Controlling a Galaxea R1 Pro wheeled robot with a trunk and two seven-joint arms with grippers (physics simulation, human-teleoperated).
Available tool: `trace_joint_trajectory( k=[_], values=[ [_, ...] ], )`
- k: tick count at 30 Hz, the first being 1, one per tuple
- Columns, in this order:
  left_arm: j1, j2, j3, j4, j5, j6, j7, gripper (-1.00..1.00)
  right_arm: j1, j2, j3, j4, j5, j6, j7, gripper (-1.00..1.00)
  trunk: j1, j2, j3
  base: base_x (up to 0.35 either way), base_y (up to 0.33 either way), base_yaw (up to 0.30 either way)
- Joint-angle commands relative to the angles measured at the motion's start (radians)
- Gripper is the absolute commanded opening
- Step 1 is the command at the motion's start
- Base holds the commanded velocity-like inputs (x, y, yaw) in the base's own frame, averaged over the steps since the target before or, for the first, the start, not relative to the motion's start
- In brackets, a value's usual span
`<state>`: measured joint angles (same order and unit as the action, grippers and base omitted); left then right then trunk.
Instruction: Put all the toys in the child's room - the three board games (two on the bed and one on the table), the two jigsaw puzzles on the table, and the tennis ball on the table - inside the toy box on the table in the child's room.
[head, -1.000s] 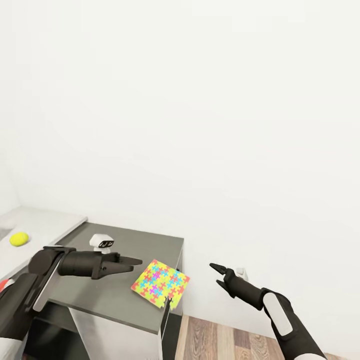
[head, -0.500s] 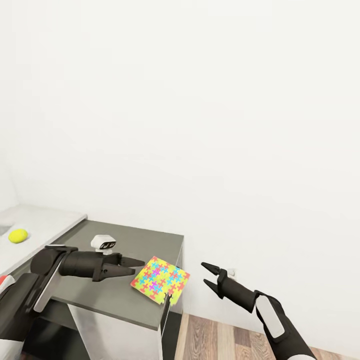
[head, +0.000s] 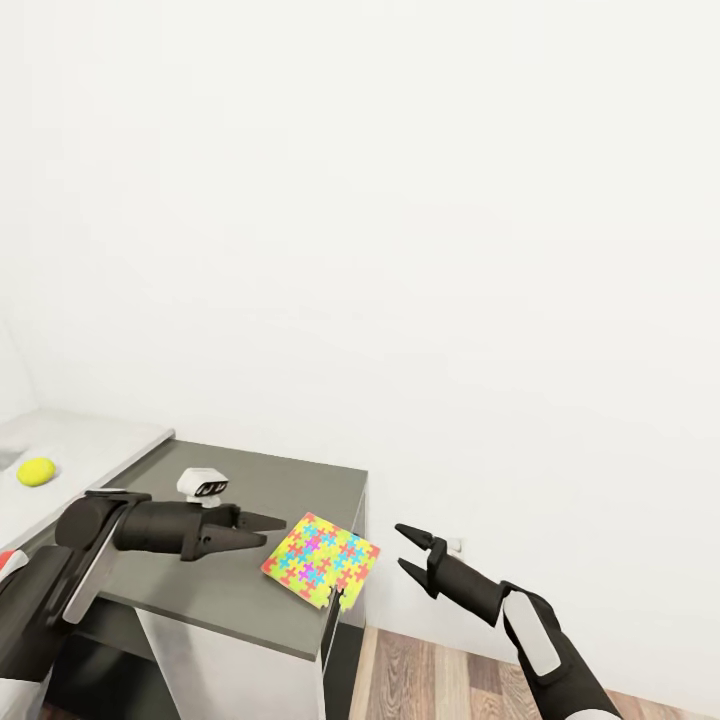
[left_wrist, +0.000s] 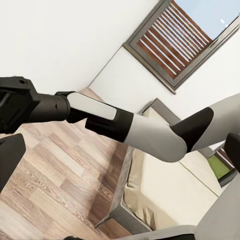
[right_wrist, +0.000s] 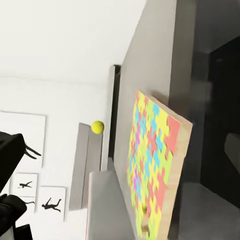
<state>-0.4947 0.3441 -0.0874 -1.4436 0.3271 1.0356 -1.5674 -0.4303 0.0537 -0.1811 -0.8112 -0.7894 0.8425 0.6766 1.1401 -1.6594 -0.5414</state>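
One jigsaw puzzle (head: 320, 562), a bright multicoloured sheet, lies on the table's dark grey section (head: 250, 470) with its corner past the edge. The right wrist view sees the jigsaw puzzle (right_wrist: 150, 170) at a steep slant. My left gripper (head: 276, 528) hovers just left of it, and its fingers (left_wrist: 10, 160) stand far apart in the left wrist view. My right gripper (head: 403, 549) is open in the air to the puzzle's right, pointing at it. The tennis ball (head: 36, 471) rests on the white desk top at far left. The toy box is out of view.
A small white camera is mounted on my left gripper. A white wall (head: 450, 250) backs the table and wood floor (head: 440, 680) lies below my right arm. The bed (left_wrist: 170, 190) and a window (left_wrist: 185, 40) show behind me.
My right gripper has moved left and slightly up, closer to the puzzle. The left gripper and the puzzle have hardly moved.
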Motion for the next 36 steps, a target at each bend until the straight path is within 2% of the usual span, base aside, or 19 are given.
trace_joint_trajectory(
  k=[1, 7, 18, 29, 36],
  values=[
    [-0.001, 0.001, -0.001, 0.000, 0.001, 0.011, -0.003, 1.00, -0.001, -0.002, -0.009, 0.001, 0.002, 0.006, 0.003, 1.00, 0.000, -0.001, -0.001, 0.000, 0.000, 0.000],
    [-0.001, 0.001, 0.006, 0.001, 0.001, 0.010, -0.003, 1.00, -0.001, -0.007, -0.034, 0.003, 0.002, 0.007, 0.002, 1.00, 0.000, -0.001, -0.001, 0.000, 0.000, 0.000],
    [-0.001, -0.001, 0.014, 0.002, 0.001, 0.009, -0.003, 1.00, -0.001, -0.010, -0.043, 0.027, 0.003, 0.023, 0.002, 1.00, 0.000, -0.001, -0.001, 0.000, 0.046, 0.000],
    [-0.001, 0.000, 0.014, 0.002, 0.001, 0.009, -0.003, 1.00, -0.001, -0.029, -0.080, 0.044, 0.004, 0.028, 0.001, 1.00, 0.000, -0.001, -0.001, 0.000, 0.041, 0.000],
    [-0.001, 0.000, 0.015, 0.002, 0.001, 0.009, -0.003, 1.00, -0.001, -0.029, -0.082, 0.044, 0.004, 0.029, 0.001, 1.00, 0.027, -0.050, -0.023, 0.000, 0.001, 0.000]
  ],
)
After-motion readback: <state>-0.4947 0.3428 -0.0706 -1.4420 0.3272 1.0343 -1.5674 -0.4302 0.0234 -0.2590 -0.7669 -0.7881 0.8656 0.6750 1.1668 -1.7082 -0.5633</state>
